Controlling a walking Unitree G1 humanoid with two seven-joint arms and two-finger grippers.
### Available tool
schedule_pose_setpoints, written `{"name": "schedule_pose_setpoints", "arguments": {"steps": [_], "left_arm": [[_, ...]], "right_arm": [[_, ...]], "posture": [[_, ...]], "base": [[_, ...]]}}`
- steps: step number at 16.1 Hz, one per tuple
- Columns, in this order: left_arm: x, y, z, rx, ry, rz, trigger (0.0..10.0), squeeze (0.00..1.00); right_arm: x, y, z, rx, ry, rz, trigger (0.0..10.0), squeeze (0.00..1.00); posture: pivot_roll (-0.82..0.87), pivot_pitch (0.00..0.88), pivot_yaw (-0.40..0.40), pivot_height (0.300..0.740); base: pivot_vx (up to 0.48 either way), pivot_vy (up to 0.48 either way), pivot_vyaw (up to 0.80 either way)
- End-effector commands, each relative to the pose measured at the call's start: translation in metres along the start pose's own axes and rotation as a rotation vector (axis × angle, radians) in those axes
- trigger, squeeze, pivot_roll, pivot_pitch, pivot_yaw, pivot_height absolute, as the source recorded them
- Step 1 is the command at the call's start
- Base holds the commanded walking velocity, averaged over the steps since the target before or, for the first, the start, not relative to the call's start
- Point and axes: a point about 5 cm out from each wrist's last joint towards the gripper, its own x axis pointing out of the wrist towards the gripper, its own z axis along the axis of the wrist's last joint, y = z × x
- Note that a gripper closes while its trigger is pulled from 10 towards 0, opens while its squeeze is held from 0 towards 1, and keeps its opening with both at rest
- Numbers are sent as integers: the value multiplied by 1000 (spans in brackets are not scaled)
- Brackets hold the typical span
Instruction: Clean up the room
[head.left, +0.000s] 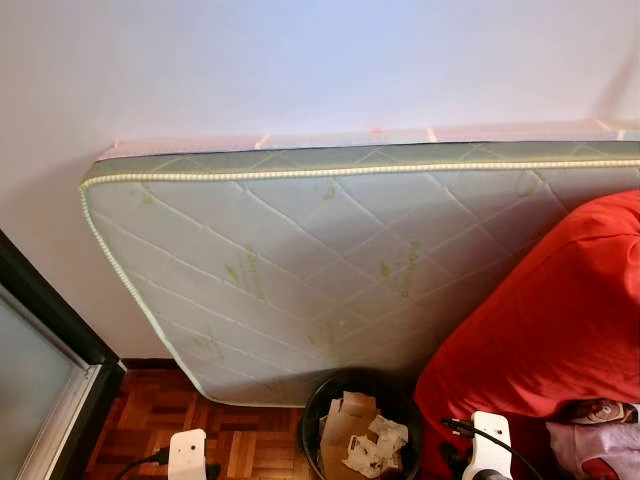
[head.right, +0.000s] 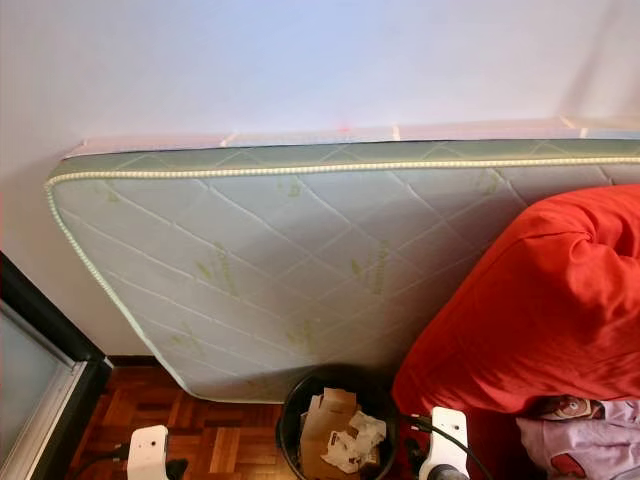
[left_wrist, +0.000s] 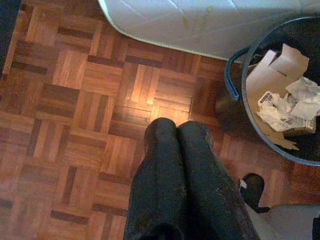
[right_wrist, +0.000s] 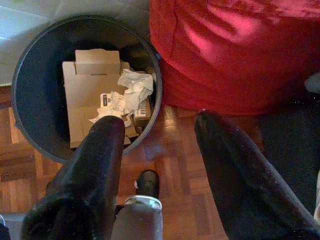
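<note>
**A:** So where's it at? I see the black bin (right_wrist: 30, 75) with some cardboard (right_wrist: 92, 95) and crumpled paper (right_wrist: 135, 87), parked against the leaning mattress (head.left: 330, 260), right beside the red beanbag (head.left: 560, 320).

**B:** Yep. Risk imo: the bin still has room, but anything dropped wide of it could land on the parquet floor (left_wrist: 75, 100).

**A:** Grippers?

**B:** Right gripper (right_wrist: 160, 130) hangs spread wide above the bin's edge, holding nothing. Left gripper (left_wrist: 177, 132) is clenched, fingers pressed together, empty, over bare floor.
</note>
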Motion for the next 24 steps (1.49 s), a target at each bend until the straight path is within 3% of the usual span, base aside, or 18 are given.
{"name": "schedule_pose_setpoints", "arguments": {"steps": [1,6,12,24], "left_arm": [[-2,2,-8,8,23,8,10000,0],[-1,2,-5,16,21,16,10000,0],[-2,3,-9,19,35,15,10000,0],[-5,2,-19,31,70,11,10000,0]], "right_arm": [[-1,1,-6,-7,19,7,10000,0],[-2,-2,-8,-36,40,1,10000,0],[-5,-18,-11,-41,55,-25,10000,0],[-5,-14,-13,-62,64,-9,10000,0]], "posture": [[34,0,21,740],[63,0,4,740],[58,0,6,740],[55,0,10,740]], "base": [[0,0,0],[0,0,0],[0,0,0],[-21,0,0]]}}
